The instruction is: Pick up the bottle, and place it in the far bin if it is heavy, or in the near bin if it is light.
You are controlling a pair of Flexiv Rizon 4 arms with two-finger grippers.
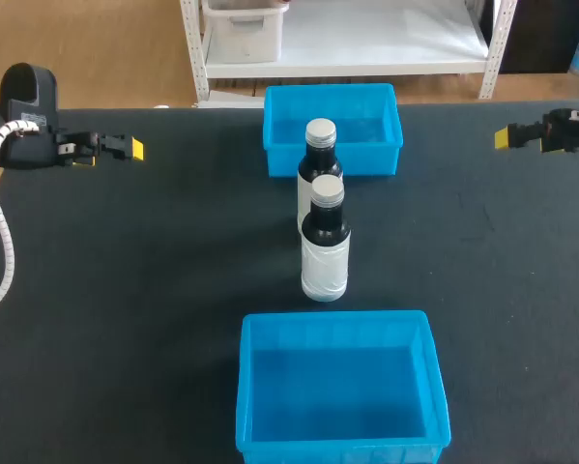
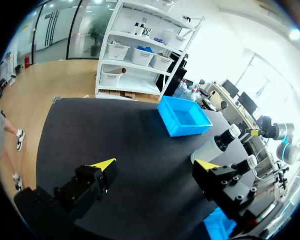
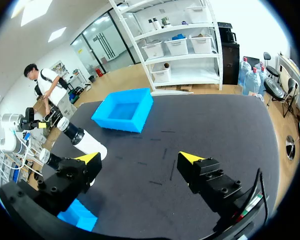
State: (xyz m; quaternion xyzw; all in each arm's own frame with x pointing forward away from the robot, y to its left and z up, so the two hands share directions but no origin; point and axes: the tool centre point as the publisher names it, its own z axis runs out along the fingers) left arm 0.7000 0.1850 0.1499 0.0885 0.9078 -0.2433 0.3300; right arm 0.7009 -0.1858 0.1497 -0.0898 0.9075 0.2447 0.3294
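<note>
Two dark bottles with white labels and silver caps stand upright in mid-table, one behind the other: the far bottle (image 1: 320,155) (image 2: 216,145) (image 3: 82,140) and the near bottle (image 1: 325,246) (image 2: 246,163) (image 3: 51,159). Behind them is the far blue bin (image 1: 386,145) (image 2: 183,116) (image 3: 122,111), and in front the near blue bin (image 1: 339,333) (image 2: 219,226) (image 3: 77,213). Both bins look empty. My left gripper (image 1: 125,149) (image 2: 155,165) is open at the far left, well away from the bottles. My right gripper (image 1: 507,137) (image 3: 139,158) is open at the far right.
Everything stands on a black table top (image 1: 115,290). Its far edge runs just behind the far bin. Bottles and bins form one line down the middle, between my two arms.
</note>
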